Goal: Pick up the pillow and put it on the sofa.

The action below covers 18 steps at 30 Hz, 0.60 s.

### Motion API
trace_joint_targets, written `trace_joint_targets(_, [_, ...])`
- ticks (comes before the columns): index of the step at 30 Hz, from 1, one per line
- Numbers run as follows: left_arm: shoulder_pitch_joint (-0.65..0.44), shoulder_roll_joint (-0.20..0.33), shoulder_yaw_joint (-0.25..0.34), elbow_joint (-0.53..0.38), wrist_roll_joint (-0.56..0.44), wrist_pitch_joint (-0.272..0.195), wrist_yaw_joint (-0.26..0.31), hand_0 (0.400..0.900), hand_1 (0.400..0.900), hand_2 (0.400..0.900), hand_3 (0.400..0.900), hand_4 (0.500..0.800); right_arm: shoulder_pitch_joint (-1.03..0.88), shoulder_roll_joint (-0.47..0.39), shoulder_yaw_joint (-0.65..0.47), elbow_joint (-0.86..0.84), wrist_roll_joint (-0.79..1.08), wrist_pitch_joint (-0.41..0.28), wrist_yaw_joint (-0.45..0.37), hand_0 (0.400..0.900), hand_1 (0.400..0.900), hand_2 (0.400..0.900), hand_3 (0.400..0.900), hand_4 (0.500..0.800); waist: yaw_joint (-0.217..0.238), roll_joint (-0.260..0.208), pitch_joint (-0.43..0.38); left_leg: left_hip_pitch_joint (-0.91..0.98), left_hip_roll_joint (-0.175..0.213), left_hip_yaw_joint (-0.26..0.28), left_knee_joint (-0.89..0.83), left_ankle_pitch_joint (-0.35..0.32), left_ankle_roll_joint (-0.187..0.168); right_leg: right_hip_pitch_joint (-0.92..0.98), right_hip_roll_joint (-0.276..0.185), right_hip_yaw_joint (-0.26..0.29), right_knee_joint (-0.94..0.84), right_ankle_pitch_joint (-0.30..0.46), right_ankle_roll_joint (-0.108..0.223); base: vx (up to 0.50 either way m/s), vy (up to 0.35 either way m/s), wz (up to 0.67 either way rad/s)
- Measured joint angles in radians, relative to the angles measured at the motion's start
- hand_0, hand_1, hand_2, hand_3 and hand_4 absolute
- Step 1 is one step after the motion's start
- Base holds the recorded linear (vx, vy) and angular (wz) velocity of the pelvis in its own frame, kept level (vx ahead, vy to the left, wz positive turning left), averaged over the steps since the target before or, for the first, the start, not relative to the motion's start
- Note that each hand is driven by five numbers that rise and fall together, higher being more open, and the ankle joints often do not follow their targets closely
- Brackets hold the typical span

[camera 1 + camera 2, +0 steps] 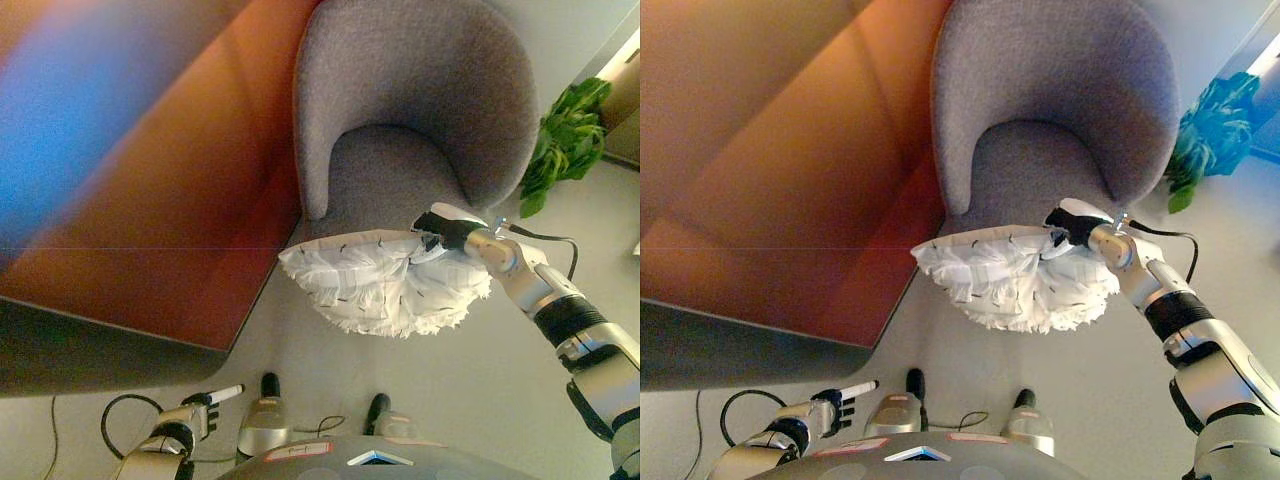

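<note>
A white fluffy pillow (385, 283) with dark flecks hangs at the front edge of a grey round-backed armchair (410, 110). My right hand (443, 230) is shut on the pillow's upper right edge and holds it just in front of the seat (385, 175). The pillow's lower part hangs over the floor. My left hand (200, 412) is low at the lower left, away from the pillow, fingers spread open with one white-tipped finger pointing out, holding nothing.
A red-brown table top (180, 200) fills the left side, its corner close to the chair's left flank. A green potted plant (565, 140) stands to the right of the chair. Pale floor (480, 390) lies in front.
</note>
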Motion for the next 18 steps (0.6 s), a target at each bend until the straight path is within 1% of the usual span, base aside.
trace_joint_targets(3, [0.016,0.0,0.005,0.0,0.002,0.006,-0.013,0.9,0.9,0.9,0.9,0.8,0.001,-0.023,-0.022,-0.01,0.01,-0.011,0.02,0.4,0.4,0.4,0.4,0.5,-0.002,0.0,-0.024,0.016,0.003,0.002,-0.024,0.008,-0.008,0.011,0.012,0.0,-0.017,0.002,0.0,0.14,-0.025,-0.04])
trace_joint_targets(8, [0.027,-0.002,0.03,0.006,0.028,0.022,-0.018,0.9,0.9,0.9,0.9,0.8,0.0,-0.078,-0.047,-0.032,0.041,-0.011,0.029,0.4,0.4,0.4,0.4,0.5,0.001,-0.002,-0.026,0.035,0.005,0.0,-0.024,0.007,-0.009,0.038,0.016,0.0,-0.03,0.002,0.0,0.18,-0.046,-0.06])
trace_joint_targets(12, [0.032,0.0,0.03,0.021,0.035,0.05,-0.017,0.9,0.9,0.9,0.9,0.8,-0.003,-0.089,-0.049,-0.017,0.088,-0.008,0.029,0.4,0.4,0.4,0.4,0.5,0.001,-0.009,-0.037,0.039,0.007,0.003,-0.024,0.008,-0.01,0.038,0.018,0.005,-0.029,0.005,-0.003,0.14,-0.05,-0.01])
trace_joint_targets(15, [0.033,0.0,0.026,0.023,0.035,0.072,-0.017,0.9,0.9,0.9,0.9,0.8,-0.026,-0.074,-0.047,0.064,0.125,-0.002,0.029,0.4,0.4,0.4,0.4,0.5,0.009,-0.014,-0.04,0.038,0.007,0.001,-0.024,0.01,-0.011,0.037,0.017,0.006,-0.025,0.006,-0.003,0.02,-0.053,0.17])
trace_joint_targets(18, [0.008,0.004,-0.017,0.042,0.034,0.087,-0.014,0.9,0.9,0.9,0.9,0.8,-0.095,-0.052,-0.025,0.19,0.157,0.017,0.028,0.4,0.4,0.4,0.4,0.5,0.02,-0.012,-0.04,0.014,0.007,-0.009,-0.023,0.019,-0.009,0.015,0.017,-0.001,-0.016,0.006,-0.004,-0.08,-0.039,0.3])
